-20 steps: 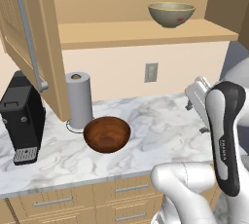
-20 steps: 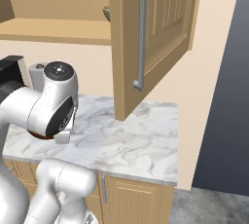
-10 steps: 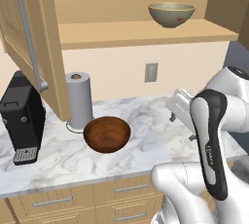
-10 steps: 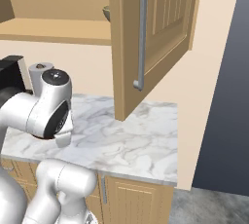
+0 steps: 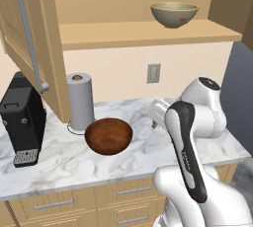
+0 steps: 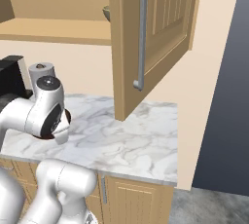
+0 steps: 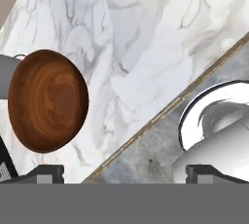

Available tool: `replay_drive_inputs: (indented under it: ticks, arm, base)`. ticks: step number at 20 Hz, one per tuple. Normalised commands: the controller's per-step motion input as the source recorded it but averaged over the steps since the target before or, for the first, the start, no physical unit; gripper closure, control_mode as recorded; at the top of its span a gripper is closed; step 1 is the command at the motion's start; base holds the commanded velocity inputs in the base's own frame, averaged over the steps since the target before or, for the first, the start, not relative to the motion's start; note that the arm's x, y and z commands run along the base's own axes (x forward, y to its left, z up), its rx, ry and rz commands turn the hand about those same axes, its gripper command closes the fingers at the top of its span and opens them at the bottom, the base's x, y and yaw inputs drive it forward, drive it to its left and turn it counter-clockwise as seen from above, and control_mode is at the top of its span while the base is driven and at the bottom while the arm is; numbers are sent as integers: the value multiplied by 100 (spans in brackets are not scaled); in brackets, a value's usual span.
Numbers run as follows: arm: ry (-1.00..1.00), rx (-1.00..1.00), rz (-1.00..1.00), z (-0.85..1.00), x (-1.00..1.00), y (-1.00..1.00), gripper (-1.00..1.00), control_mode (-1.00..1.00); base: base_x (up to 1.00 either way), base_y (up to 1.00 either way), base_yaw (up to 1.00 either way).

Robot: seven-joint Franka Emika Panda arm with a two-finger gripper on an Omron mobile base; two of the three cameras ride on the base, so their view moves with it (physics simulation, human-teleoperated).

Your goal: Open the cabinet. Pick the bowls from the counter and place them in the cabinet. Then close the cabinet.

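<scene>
Cabinet (image 5: 34,48) is open, both doors swung out; left door with its long grey handle (image 5: 29,33) sits at 10 o'clock in the left base view, right door (image 6: 155,38) fills the top centre of the right base view. Pale bowl (image 5: 174,15) sits upright on the cabinet shelf (image 5: 123,36), at about 1 o'clock in the left base view, near the shelf's right end. Brown wooden bowl (image 5: 108,136) stands upright on the marble counter (image 5: 74,164), just in front of and touching or nearly touching the base of the paper towel roll (image 5: 80,101) at its 11 o'clock. Black coffee machine (image 5: 22,122) stands at 9 o'clock on the counter, well apart from the bowl.

Gripper (image 7: 124,172) is empty, jaws spread wide, tips at the two bottom corners of the hand view. In the hand view the brown bowl (image 7: 47,100) lies at 9 o'clock, not between the tips, with counter marble (image 7: 146,38) across the top. In the left base view the hand (image 5: 158,115) hovers over the counter at 3 o'clock of the brown bowl, near but apart from it.
</scene>
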Motion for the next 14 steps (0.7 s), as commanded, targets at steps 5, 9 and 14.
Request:
replay_drive_inputs:
  ticks: [5, 9, 14]
  arm:
    - [-2, 0, 12, -44, 54, 26, -100, -100]
    - [0, -6, 11, -25, 65, 33, -100, -100]
    - [-1, -2, 3, -17, 63, 10, -100, -100]
  base:
    - [0, 0, 0]
    - [0, 0, 0]
    - [0, 0, 0]
